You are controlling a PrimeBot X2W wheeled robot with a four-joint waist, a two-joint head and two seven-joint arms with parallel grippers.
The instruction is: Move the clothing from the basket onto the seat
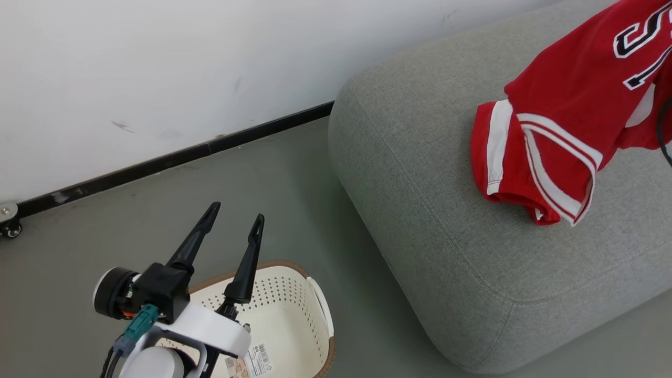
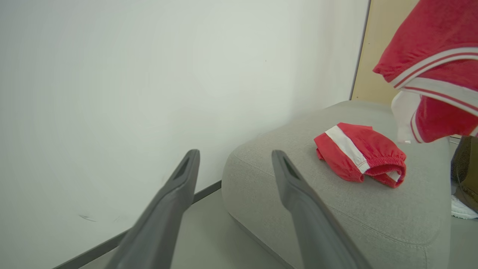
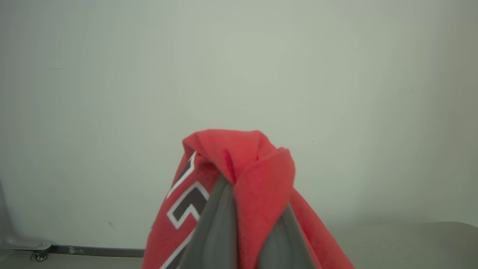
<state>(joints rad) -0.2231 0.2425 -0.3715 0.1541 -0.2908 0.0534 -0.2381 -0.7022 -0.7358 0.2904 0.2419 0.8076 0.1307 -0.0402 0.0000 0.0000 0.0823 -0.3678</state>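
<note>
Dangling from the tightly closed right gripper (image 3: 250,209), the red jersey (image 1: 577,94) hangs over the grey seat (image 1: 420,173), above the red shorts (image 2: 358,153) lying there. It is best lowered onto bare cushion before release. The left gripper (image 1: 236,212) gapes empty over the basket (image 1: 294,315).

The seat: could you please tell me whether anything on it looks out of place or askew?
The shorts lie crumpled in a heap on the seat, not laid flat. The jersey hangs bunched from the shut right gripper, above the seat. Nothing looks spilled or damaged.
</note>
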